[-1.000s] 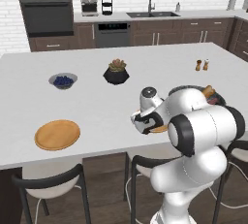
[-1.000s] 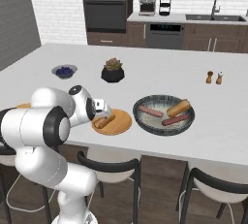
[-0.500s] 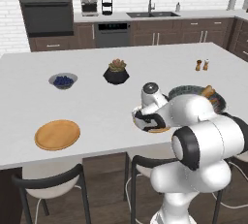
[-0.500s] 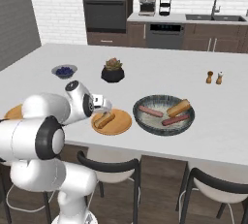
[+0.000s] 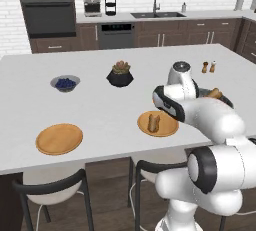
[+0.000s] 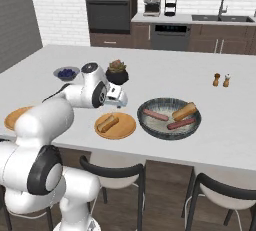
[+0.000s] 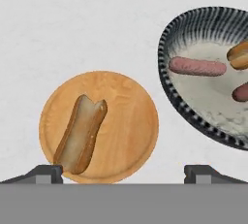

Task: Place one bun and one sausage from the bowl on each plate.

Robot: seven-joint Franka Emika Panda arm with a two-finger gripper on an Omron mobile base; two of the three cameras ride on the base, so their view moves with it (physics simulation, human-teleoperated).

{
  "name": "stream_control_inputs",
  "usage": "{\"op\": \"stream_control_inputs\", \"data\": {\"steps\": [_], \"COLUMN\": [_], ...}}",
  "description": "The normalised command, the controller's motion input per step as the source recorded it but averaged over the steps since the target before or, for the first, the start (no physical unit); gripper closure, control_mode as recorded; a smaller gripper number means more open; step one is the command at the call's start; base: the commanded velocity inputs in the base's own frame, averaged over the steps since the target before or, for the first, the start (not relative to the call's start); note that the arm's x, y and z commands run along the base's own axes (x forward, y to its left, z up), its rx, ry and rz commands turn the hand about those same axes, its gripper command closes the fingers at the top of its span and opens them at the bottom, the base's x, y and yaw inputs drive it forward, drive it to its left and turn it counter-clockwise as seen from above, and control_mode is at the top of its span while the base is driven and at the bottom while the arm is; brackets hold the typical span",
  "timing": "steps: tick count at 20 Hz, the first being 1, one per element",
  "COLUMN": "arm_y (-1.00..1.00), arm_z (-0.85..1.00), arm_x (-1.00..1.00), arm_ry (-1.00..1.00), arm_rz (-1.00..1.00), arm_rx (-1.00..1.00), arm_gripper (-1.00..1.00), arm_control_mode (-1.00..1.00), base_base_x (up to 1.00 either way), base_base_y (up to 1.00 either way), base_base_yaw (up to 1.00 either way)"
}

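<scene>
A split tan bun (image 7: 81, 133) lies on the near orange-brown plate (image 7: 131, 136), just left of the dark bowl (image 7: 167, 80). Inside the bowl rest two sausages (image 7: 197, 66) (image 7: 240, 92) and the other bun (image 7: 238, 54). My gripper (image 7: 123, 174) hangs open above the plate's near edge, its fingertips (image 7: 43, 173) wide apart and holding nothing. From the right base camera, the gripper (image 6: 119, 103) hovers just beyond the bun (image 6: 107, 123). The second plate (image 5: 59, 138) sits bare at the counter's left.
A black succulent pot (image 6: 116, 73) and a small bowl of blue berries (image 6: 66, 73) stand behind the plates. Salt and pepper shakers (image 6: 221, 80) are at the far right. Stools (image 6: 112, 167) line the counter's near edge.
My gripper has risen off the near plate and drawn back slightly, leaving the bun lying on it. Nothing in the bowl has shifted.
</scene>
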Motion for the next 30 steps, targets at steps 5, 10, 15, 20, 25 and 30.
{"op": "stream_control_inputs", "data": {"steps": [5, 10, 15, 20, 25, 30], "arm_y": [-0.92, -0.8, -0.65, -0.64, -0.32, -0.06], "arm_z": [0.14, -0.05, -0.12, -0.22, -0.32, -0.45], "arm_x": [0.02, 0.53, 0.35, 0.37, 0.53, 0.37], "arm_ry": [0.07, 0.07, 0.16, 0.18, 0.02, 0.1], "arm_rz": [-0.21, 0.05, 0.59, 0.59, 0.34, 0.18], "arm_rx": [0.06, 0.01, -0.05, -0.02, 0.0, 0.0], "arm_gripper": [-1.0, -1.0, -1.0, -1.0, -1.0, -1.0], "arm_control_mode": [-1.0, -1.0, -1.0, -1.0, -1.0, -1.0], "base_base_x": [0.0, 0.0, 0.0, 0.0, 0.0, 0.0], "base_base_y": [0.0, 0.0, 0.0, 0.0, 0.0, 0.0], "base_base_yaw": [0.0, 0.0, 0.0, 0.0, 0.0, 0.0]}}
